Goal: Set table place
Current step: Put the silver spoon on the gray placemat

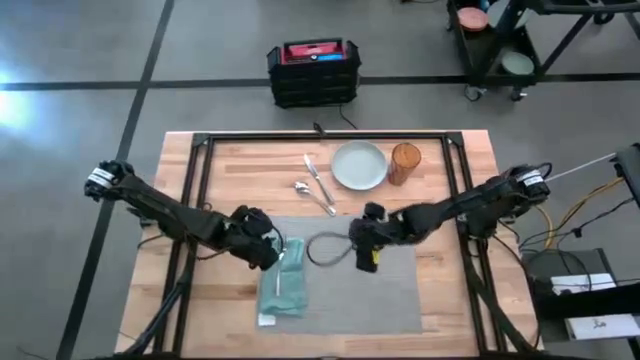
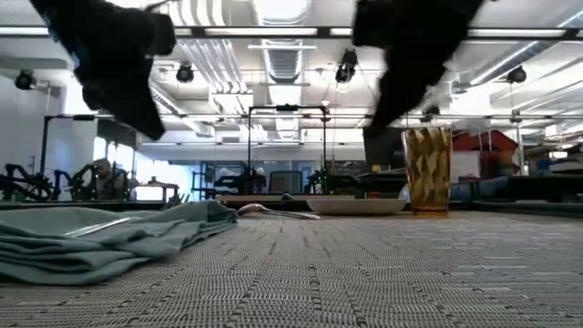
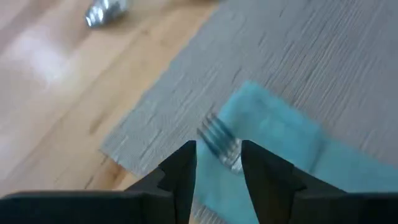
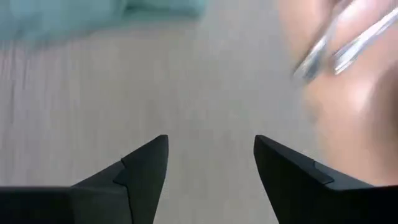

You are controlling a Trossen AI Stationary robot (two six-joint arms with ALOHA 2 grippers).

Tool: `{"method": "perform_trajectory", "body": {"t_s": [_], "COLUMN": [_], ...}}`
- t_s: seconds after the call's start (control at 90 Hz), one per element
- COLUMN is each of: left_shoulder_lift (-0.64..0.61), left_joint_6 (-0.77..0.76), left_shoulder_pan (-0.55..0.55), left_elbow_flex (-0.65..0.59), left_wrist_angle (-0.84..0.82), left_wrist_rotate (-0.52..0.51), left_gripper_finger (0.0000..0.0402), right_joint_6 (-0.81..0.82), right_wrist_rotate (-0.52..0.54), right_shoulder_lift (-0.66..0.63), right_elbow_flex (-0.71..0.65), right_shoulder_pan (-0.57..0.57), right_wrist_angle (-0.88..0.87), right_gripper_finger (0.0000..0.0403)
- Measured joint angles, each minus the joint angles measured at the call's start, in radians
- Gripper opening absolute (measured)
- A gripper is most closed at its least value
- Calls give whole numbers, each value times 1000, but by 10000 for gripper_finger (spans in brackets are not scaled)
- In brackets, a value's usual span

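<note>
Over the far-left part of the grey placemat (image 1: 350, 290), the left gripper (image 3: 218, 163) hangs just above the teal napkin (image 1: 283, 285), its fingers parted around the fork (image 3: 219, 140) lying there, probably to square it up. Its partner, the right gripper (image 1: 364, 245), waits spread and empty above bare mat (likely bound for the spoon (image 1: 312, 195) or knife (image 1: 317, 173)) near the plate (image 1: 359, 165) and amber glass (image 1: 404, 162) on the table (image 1: 230, 170).

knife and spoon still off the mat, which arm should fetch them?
Right, probably. The right gripper hovers open over the placemat, nearer the knife and spoon on the table. The left gripper is at the fork on the napkin.
</note>
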Motion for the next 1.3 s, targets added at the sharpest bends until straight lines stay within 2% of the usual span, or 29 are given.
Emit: {"method": "perform_trajectory", "body": {"t_s": [0.167, 0.333, 0.489, 0.644, 0.811, 1.011, 1.167, 1.3], "left_shoulder_lift": [-28, -30, -27, -27, -27, -25, -25, -25], "left_joint_6": [-11, -12, -15, -15, -6, 10, 23, 24], "left_shoulder_pan": [0, 0, -1, -8, -8, -8, -8, -8], "left_elbow_flex": [-10, -11, -12, -14, -20, -25, -25, -25], "left_wrist_angle": [-8, -12, -20, -19, -22, -21, -21, -20], "left_wrist_rotate": [-37, -40, -37, -25, -23, -23, -23, -24], "left_gripper_finger": [113, 113, 113, 113, 113, 113, 113, 113], "right_joint_6": [-88, -155, -193, -193, -152, -147, -123, -131], "right_wrist_rotate": [-4, -80, -109, -128, -203, -203, -203, -195], "right_shoulder_lift": [78, 227, 395, 509, 572, 612, 636, 646], "right_elbow_flex": [97, 216, 355, 463, 494, 495, 496, 498], "right_shoulder_pan": [-128, -226, -295, -358, -394, -402, -408, -409], "right_wrist_angle": [55, 84, 58, -12, -24, -20, -9, -7], "right_gripper_finger": [232, 221, 206, 199, 203, 196, 176, 140]}}
